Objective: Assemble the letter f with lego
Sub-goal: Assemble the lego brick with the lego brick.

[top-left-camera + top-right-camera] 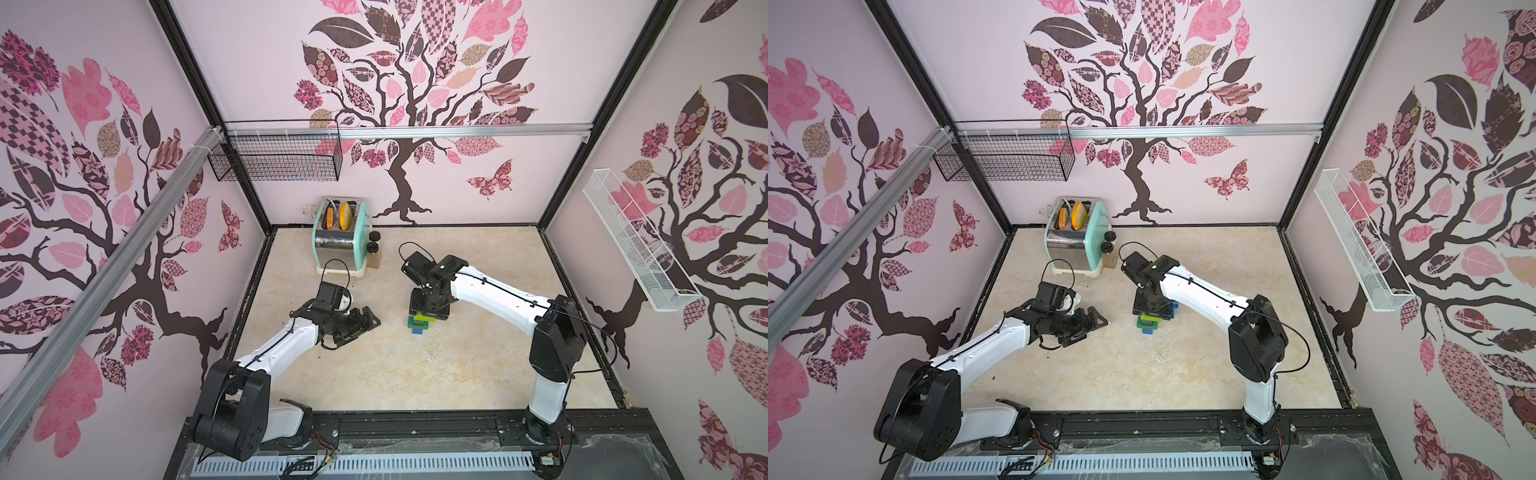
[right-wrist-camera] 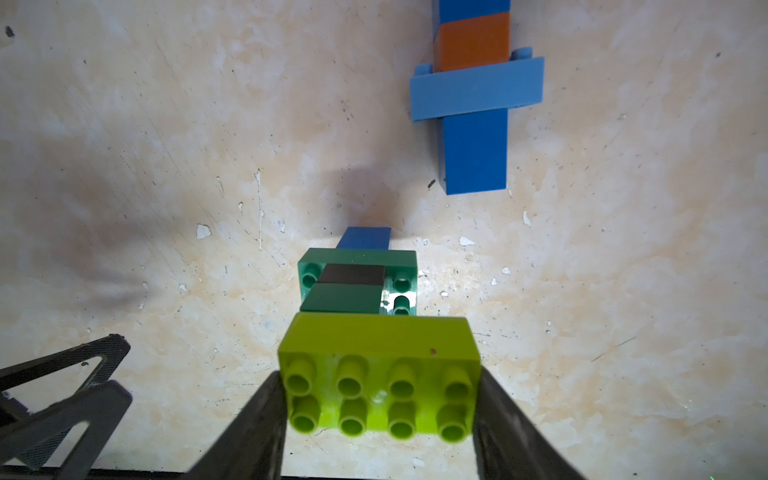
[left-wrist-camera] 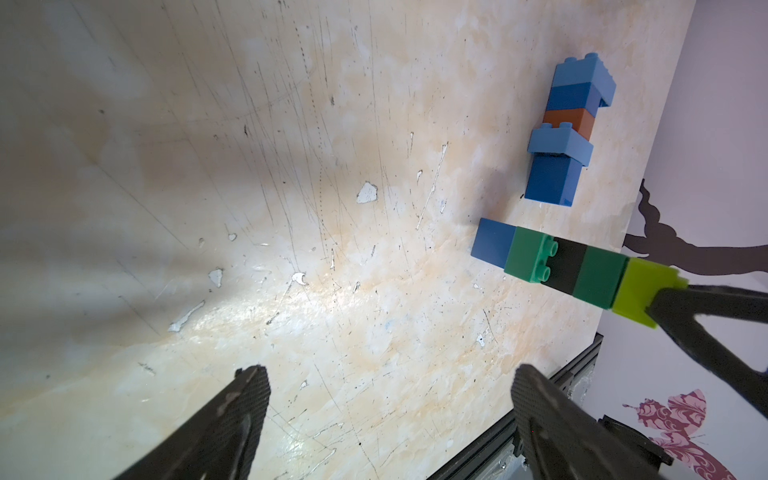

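A column of lego point(image 1: 420, 323) stands on the table point(image 1: 374, 374) with its blue end down, then dark green, black and dark green, topped by a lime brick point(image 2: 378, 374). My right gripper point(image 2: 378, 399) comes down from above and is shut on that lime brick point(image 3: 640, 291), one finger on each short end. A second lego column point(image 3: 569, 129) of light blue, blue and orange-brown bricks lies flat just behind it point(image 2: 473, 124); in both top views the right gripper mostly hides it. My left gripper point(image 3: 390, 374) hovers open and empty to the left of the upright column point(image 1: 365, 328).
A mint-and-chrome toaster point(image 1: 340, 245) with two dark-capped spice jars point(image 1: 372, 253) beside it stands at the back of the table. A black wire basket point(image 1: 276, 160) hangs on the back wall. A white rack point(image 1: 636, 245) is on the right wall.
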